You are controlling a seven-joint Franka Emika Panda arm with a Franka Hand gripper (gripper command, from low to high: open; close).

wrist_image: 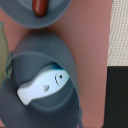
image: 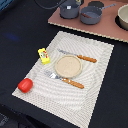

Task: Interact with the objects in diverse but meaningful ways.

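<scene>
1. My wrist camera looks down into a dark grey round pot holding a white toy fish.
2. My fingers are out of sight, so I cannot tell their spread.
3. A second grey pot beside it holds a red-brown sausage-shaped piece.
4. The round red tomato sits on the pale woven placemat, near the yellow rectangular block with red marks.

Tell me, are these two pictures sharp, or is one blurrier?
Exterior view: fairly even light, soft focus, yet the tomato, plate and placemat weave read clearly. Wrist view: blurrier, shot very close; the toy fish in the grey pot has fuzzy edges, and no gripper shows.
</scene>
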